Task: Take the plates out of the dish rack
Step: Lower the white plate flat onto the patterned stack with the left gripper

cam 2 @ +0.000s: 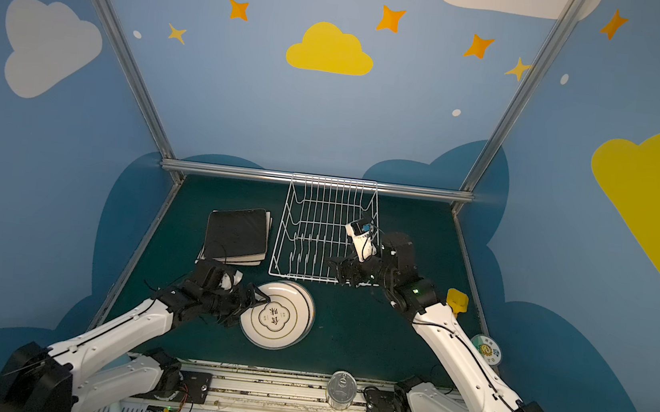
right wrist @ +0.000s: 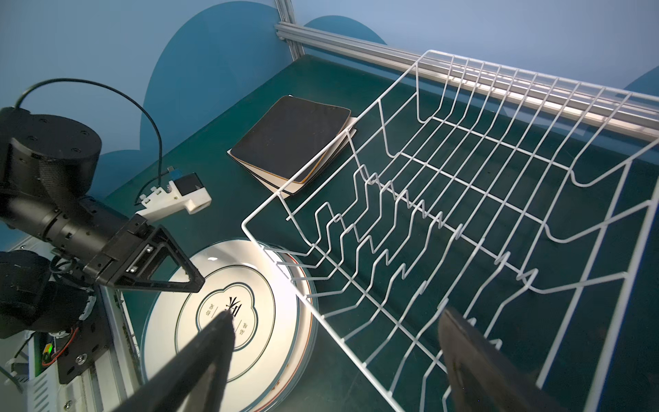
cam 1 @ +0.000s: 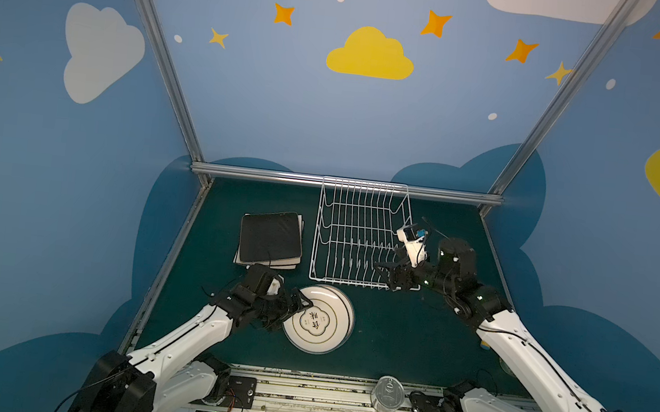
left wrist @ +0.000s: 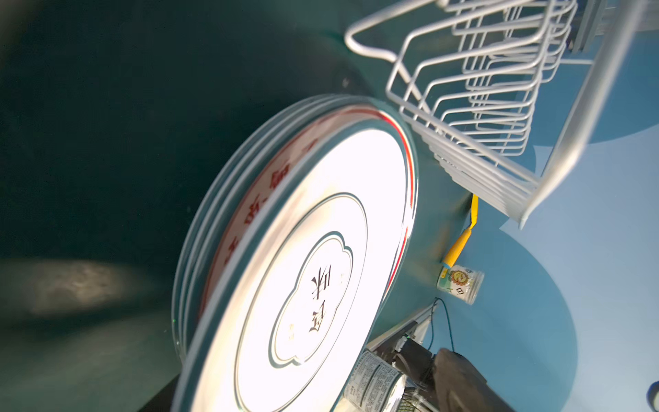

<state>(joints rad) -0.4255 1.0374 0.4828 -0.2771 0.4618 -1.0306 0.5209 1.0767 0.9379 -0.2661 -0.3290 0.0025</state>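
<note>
The white wire dish rack (cam 1: pixel 358 235) (cam 2: pixel 323 231) (right wrist: pixel 463 221) stands at the back with nothing in it. Left of it lies a stack of square plates (cam 1: pixel 270 239) (cam 2: pixel 235 235) (right wrist: pixel 290 142), the black one on top. In front, several round plates (cam 1: pixel 320 319) (cam 2: pixel 279 314) (left wrist: pixel 321 232) are stacked flat, a teal-outlined emblem on the top one. My left gripper (cam 1: pixel 297 309) (cam 2: pixel 256 303) is open at that stack's left rim, one finger (right wrist: pixel 178 271) over the top plate. My right gripper (cam 1: pixel 386 272) (cam 2: pixel 336 267) (right wrist: pixel 337 317) is open over the rack's near right corner, holding nothing.
A metal can (cam 1: pixel 385 394) (cam 2: pixel 338 389) stands on the front rail. By the right table edge are a yellow tool (cam 2: pixel 457 300) (left wrist: pixel 460 242) and a printed tub with a sunflower label (cam 2: pixel 486 349) (left wrist: pixel 460 283). An aluminium bar (cam 1: pixel 347 184) runs along the back.
</note>
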